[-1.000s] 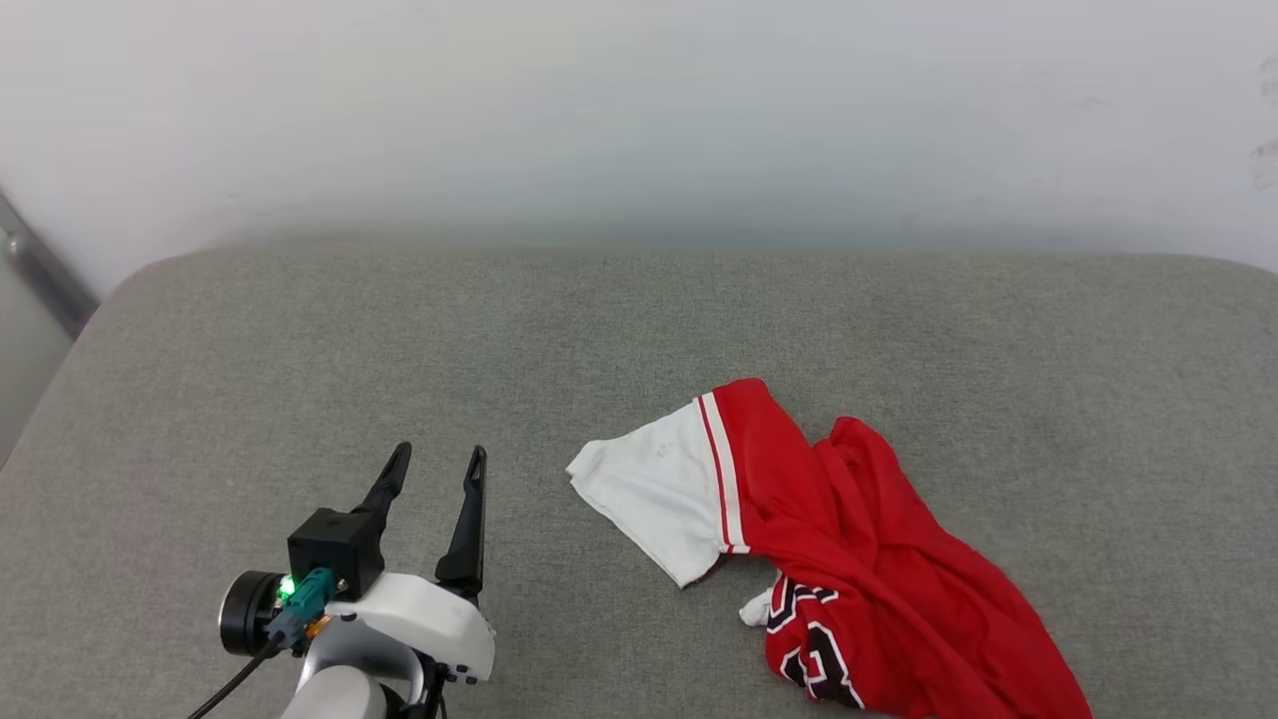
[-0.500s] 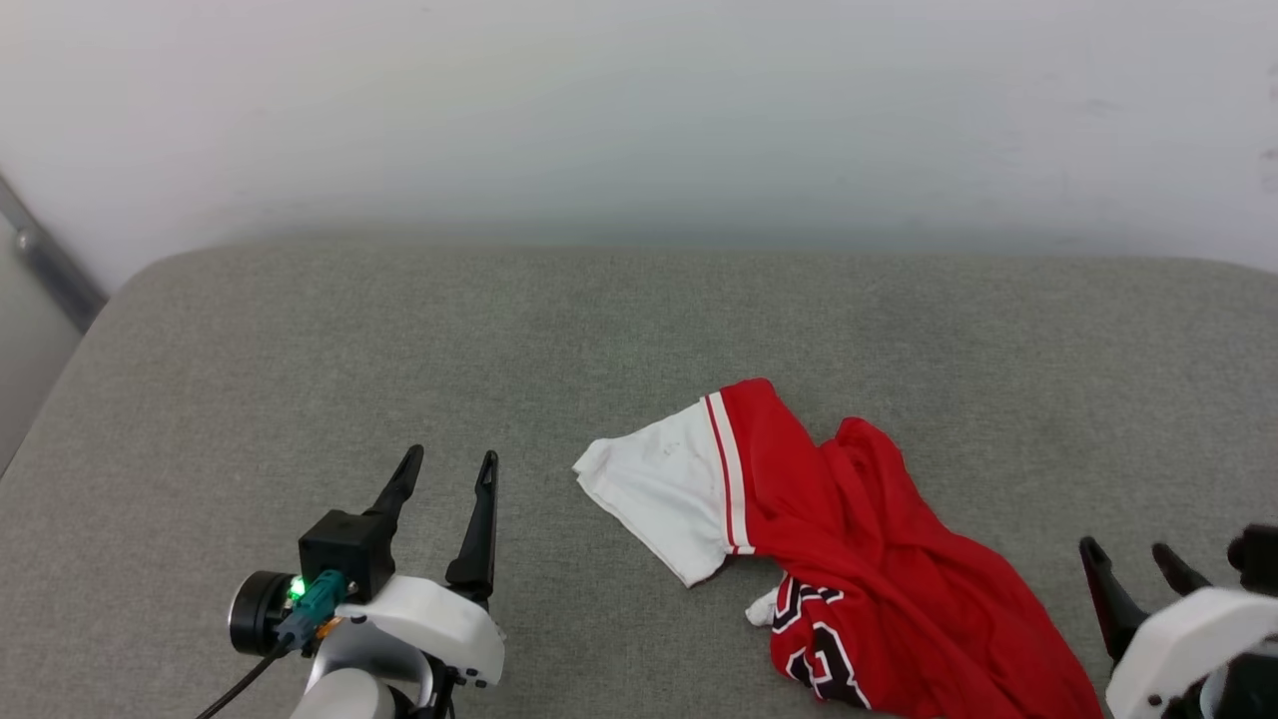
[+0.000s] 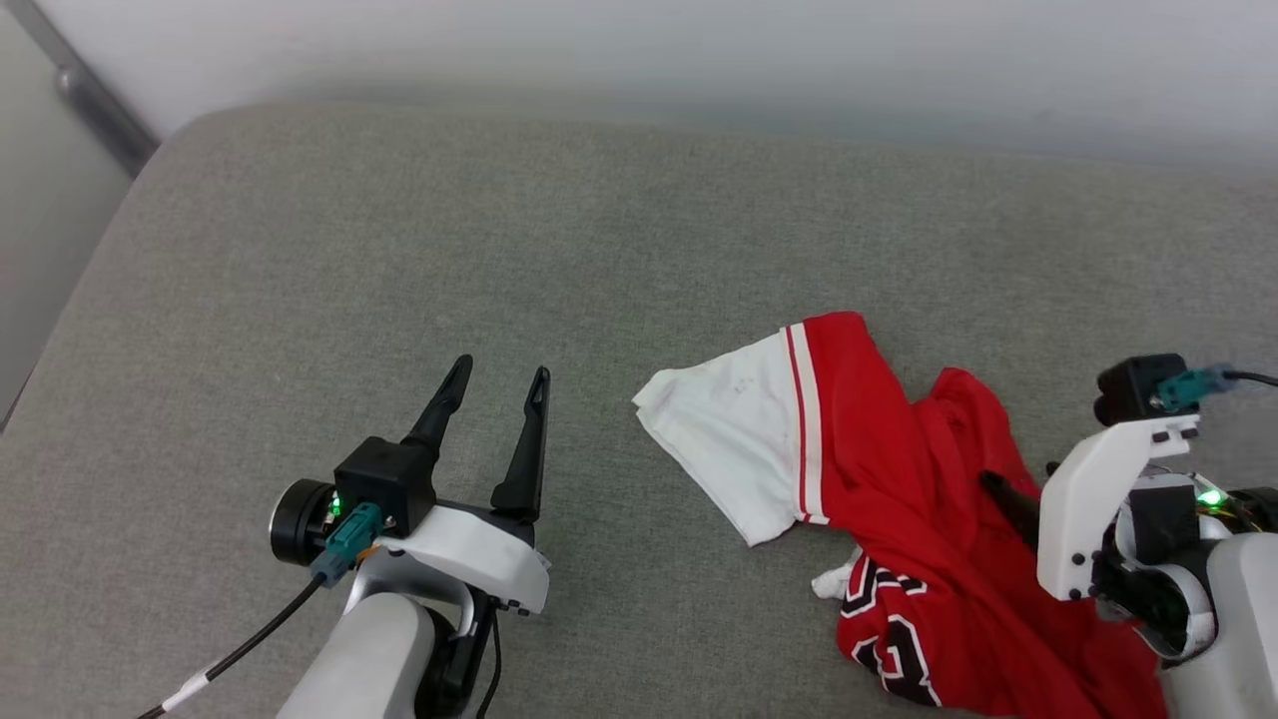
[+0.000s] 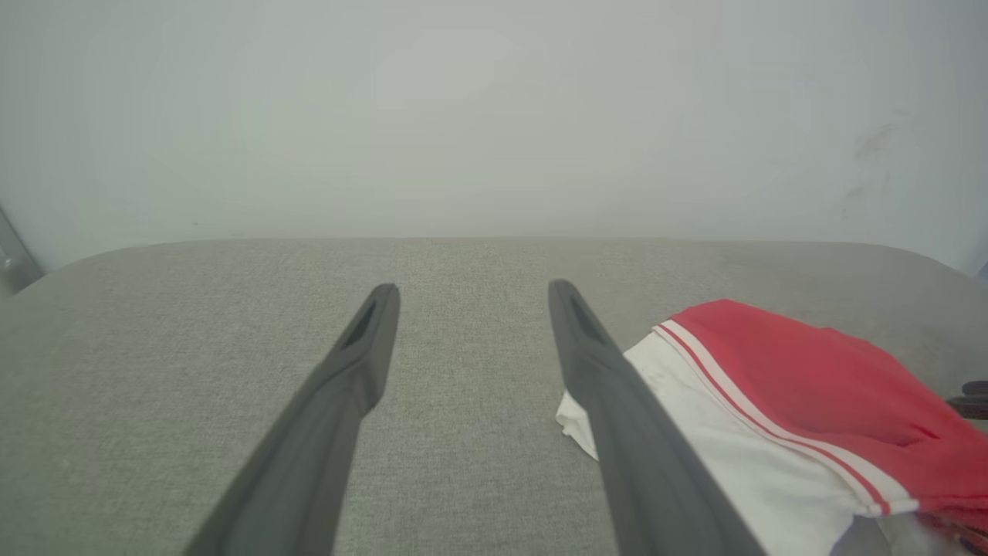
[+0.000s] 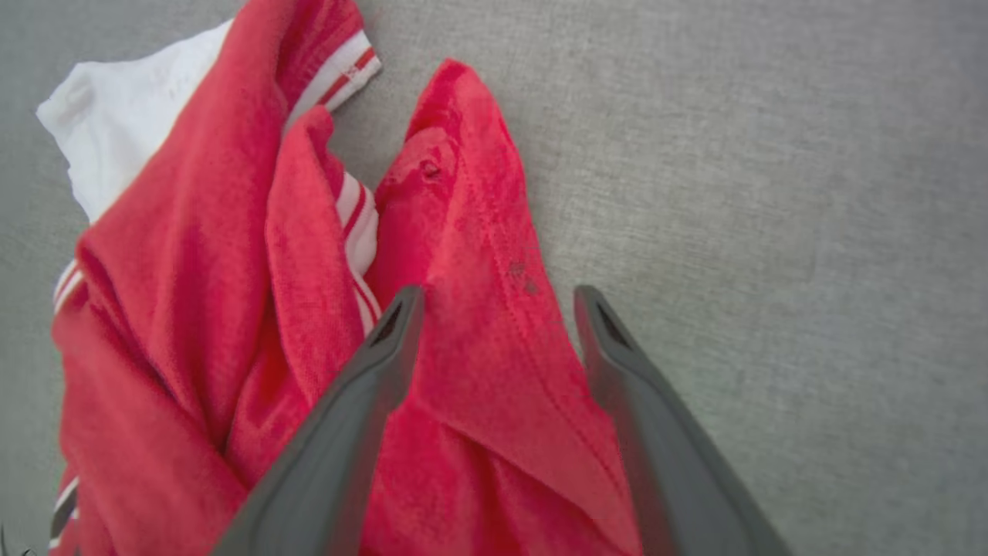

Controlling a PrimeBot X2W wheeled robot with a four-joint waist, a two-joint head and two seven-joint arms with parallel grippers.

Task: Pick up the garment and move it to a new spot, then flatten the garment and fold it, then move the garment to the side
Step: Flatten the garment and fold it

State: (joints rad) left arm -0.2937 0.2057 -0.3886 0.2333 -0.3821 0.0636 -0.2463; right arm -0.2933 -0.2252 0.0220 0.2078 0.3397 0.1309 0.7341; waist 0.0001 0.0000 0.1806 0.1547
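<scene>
Right wrist view: right gripper [image 5: 498, 297] spread wide astride a red fold of the shirt [image 5: 193, 309], crumpled at 4 o'clock on the cushion [image 5: 772, 193]; sink lower, then pinch deep. Left gripper [image 3: 499, 369] gapes, empty.

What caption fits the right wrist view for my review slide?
Open right gripper poised over a red fold of the crumpled garment on grey upholstery.
</scene>
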